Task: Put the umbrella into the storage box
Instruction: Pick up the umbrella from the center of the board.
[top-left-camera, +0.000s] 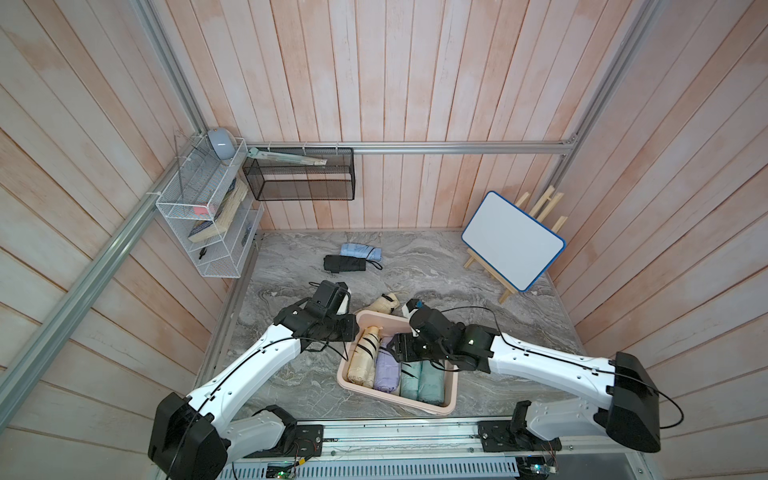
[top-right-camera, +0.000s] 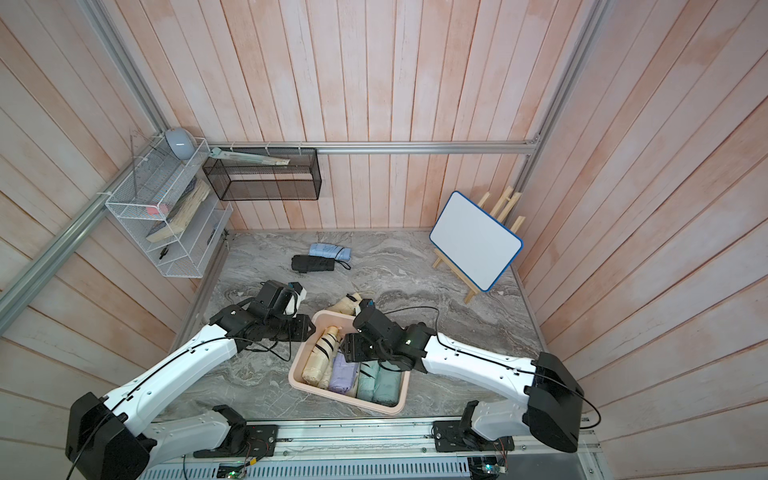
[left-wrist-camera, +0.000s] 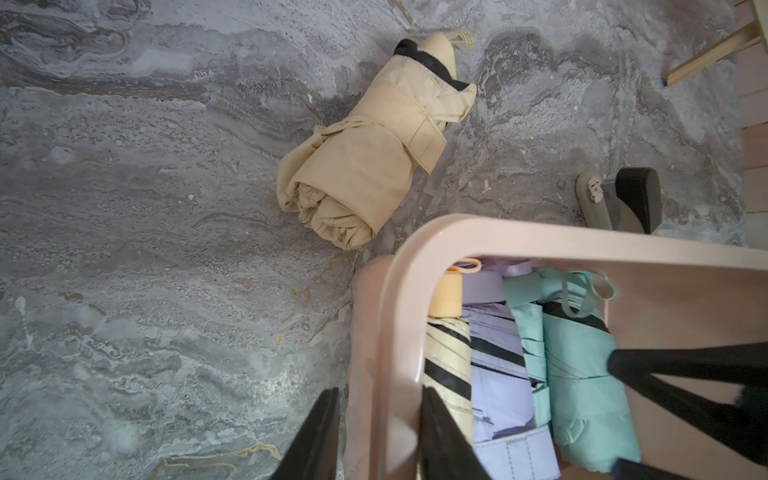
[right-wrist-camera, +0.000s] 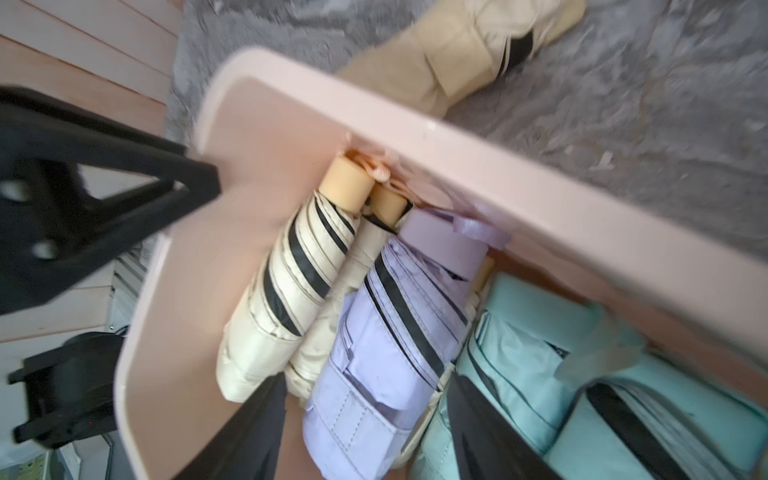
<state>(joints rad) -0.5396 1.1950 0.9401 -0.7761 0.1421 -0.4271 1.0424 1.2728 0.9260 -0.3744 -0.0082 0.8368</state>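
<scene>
The pale pink storage box (top-left-camera: 390, 397) (top-right-camera: 345, 395) stands near the front edge and holds a striped cream umbrella (right-wrist-camera: 291, 282), a lavender umbrella (right-wrist-camera: 395, 299) and teal umbrellas (top-left-camera: 428, 384). My left gripper (left-wrist-camera: 379, 390) straddles the box's left wall, one finger outside and one inside, closing on it. Over the box, my right gripper (right-wrist-camera: 365, 376) is open, with the lavender umbrella lying below its empty fingers. A beige umbrella (top-left-camera: 384, 305) (left-wrist-camera: 374, 149) lies on the table just beyond the box. Farther back lie a black umbrella (top-left-camera: 344, 264) and a light blue umbrella (top-left-camera: 360, 251).
A whiteboard on a wooden easel (top-left-camera: 513, 241) stands at the back right. A white wire rack (top-left-camera: 208, 224) and a black mesh basket (top-left-camera: 301, 174) hang on the back left walls. Both arms meet over the box.
</scene>
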